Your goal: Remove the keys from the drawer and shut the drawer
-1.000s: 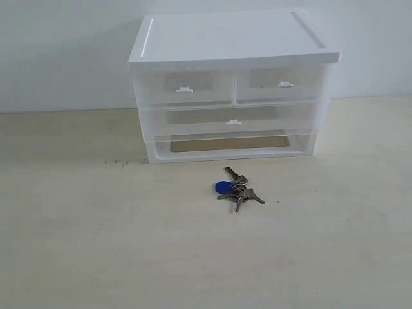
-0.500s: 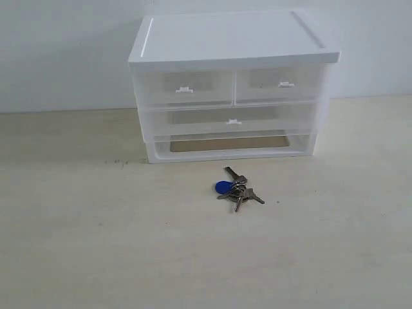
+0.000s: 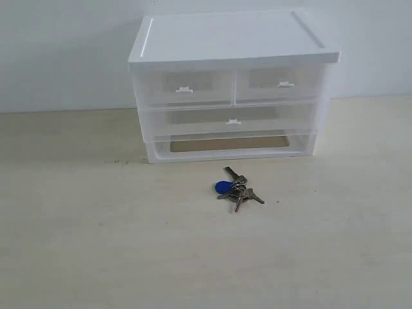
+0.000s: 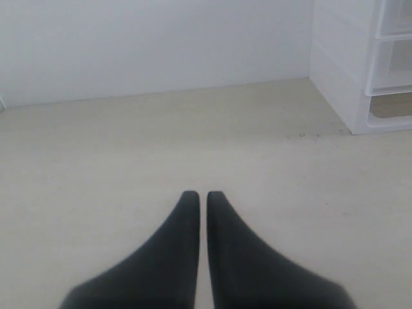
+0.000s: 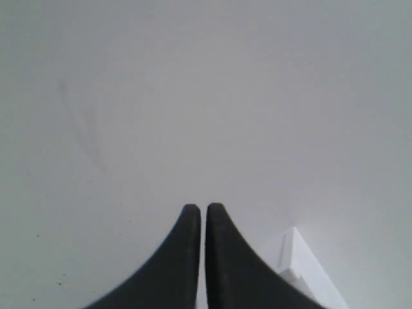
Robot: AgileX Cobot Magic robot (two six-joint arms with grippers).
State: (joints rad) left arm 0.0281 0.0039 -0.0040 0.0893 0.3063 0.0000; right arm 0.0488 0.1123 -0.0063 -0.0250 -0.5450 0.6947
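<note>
White plastic makes up the drawer unit [image 3: 232,38], which stands at the far middle of a pale table [image 3: 96,244], backed against a light wall [image 3: 64,51]. Two half-width drawers [image 3: 185,87] sit side by side under its lid, and below them runs the wide frosted drawer [image 3: 193,122] with a small white tab handle [image 3: 233,121] at its centre. This drawer's front appears level with the unit's frame, so it looks pushed in. Beneath it a brownish patch shows through the clear base. The keys [image 3: 241,192] lie on the bare table on the near side of the unit, outside the drawer, just right of centre and apart from the unit's front edge. Their round blue tag [image 3: 223,187] rests on the left of the bunch, with the silver blades fanned out to the right and towards the far side. The left gripper [image 4: 202,193] hangs over open table, its two dark fingers [image 4: 183,232] drawn together with only a hairline between them and nothing held. The left end of the unit [image 4: 338,77] shows beyond it. The right gripper [image 5: 201,206] points at the plain wall, its fingers [image 5: 183,251] likewise pressed together and empty, with a white corner of the unit [image 5: 302,264] just past them.
</note>
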